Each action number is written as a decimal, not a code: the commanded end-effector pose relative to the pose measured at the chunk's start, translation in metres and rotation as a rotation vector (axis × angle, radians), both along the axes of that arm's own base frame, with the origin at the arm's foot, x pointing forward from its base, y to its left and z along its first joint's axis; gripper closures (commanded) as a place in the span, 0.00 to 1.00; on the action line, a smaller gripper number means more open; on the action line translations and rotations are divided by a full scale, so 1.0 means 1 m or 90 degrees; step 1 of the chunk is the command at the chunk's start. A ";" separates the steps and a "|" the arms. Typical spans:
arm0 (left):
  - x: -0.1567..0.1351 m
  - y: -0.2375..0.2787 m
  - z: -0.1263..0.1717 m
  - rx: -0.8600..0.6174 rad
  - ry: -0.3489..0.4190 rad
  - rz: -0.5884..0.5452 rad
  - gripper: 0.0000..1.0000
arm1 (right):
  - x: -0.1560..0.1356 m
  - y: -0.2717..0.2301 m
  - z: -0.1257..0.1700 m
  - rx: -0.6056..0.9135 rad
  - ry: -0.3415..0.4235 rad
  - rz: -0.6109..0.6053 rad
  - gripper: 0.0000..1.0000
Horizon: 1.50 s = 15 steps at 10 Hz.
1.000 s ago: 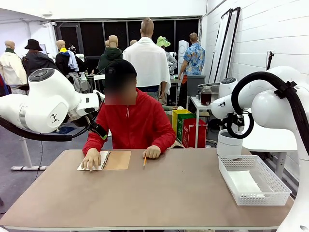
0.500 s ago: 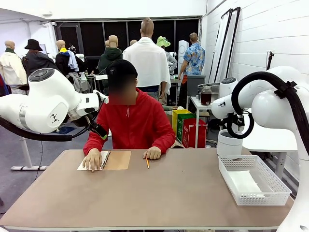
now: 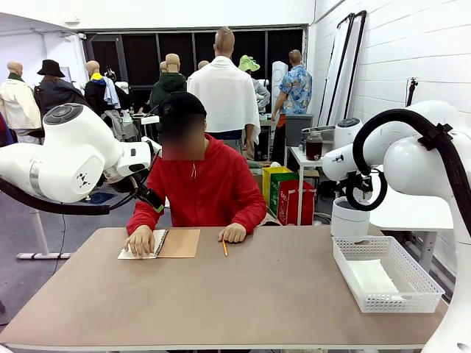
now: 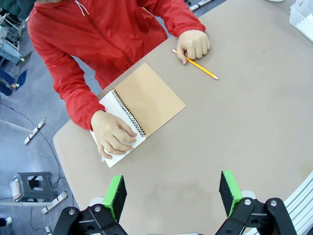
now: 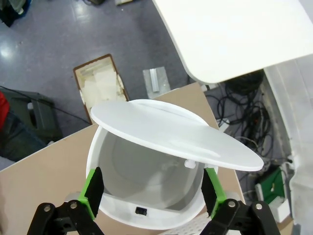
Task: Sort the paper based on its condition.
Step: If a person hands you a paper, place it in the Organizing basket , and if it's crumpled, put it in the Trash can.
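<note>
Paper [image 3: 370, 277]: a flat white sheet lies inside the white mesh basket [image 3: 422, 279], which sits at the table's right edge on the robot's side. More white paper shows as the open page [image 4: 113, 128] of a spiral notebook [image 4: 149, 98] with its brown cover folded out, at the far left of the table [image 3: 257, 294] in front of the person. The person, in a red jacket, presses one hand [image 4: 114, 140] flat on that white page, fingers spread and touching the spiral; the other hand [image 4: 193, 44] is a loose fist resting on the table, touching the end of a yellow pencil [image 4: 195, 64] that lies beside the notebook, well apart from the basket. Left gripper [image 4: 171, 191]: held high above the table, looking down on the notebook and person, jaws spread wide, nothing between the green pads [image 4: 115, 193]. Right gripper [image 5: 152, 190]: over the table's far right corner, above a white bin [image 5: 146, 181] with its round swing lid [image 5: 171, 133] tipped open; jaws wide, straddling the bin's rim in view, whether touching it I cannot tell. In the front view the bin [image 3: 349, 217] stands just beyond the basket, at the table's far right corner.
</note>
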<state>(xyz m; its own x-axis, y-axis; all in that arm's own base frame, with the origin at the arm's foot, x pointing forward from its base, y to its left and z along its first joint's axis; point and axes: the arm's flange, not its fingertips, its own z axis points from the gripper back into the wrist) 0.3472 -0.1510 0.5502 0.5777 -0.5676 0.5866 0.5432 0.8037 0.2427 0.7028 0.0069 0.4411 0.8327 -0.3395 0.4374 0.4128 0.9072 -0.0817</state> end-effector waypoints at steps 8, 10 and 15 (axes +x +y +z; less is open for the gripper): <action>0.000 0.000 0.000 0.001 0.000 0.000 0.00 | -0.086 0.084 0.054 0.067 -0.011 0.302 0.00; 0.000 0.000 0.000 0.001 0.000 0.000 0.00 | -0.119 0.093 0.062 0.107 0.015 0.451 0.00; 0.000 0.000 0.000 0.001 0.000 0.000 0.00 | -0.141 0.107 0.063 0.088 0.079 0.626 0.00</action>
<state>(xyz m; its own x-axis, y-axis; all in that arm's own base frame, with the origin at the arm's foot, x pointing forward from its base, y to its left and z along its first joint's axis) 0.3472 -0.1511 0.5503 0.5776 -0.5677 0.5866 0.5433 0.8037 0.2428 0.5548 0.1248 0.5039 0.8131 0.4708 0.3423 -0.5255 0.8467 0.0839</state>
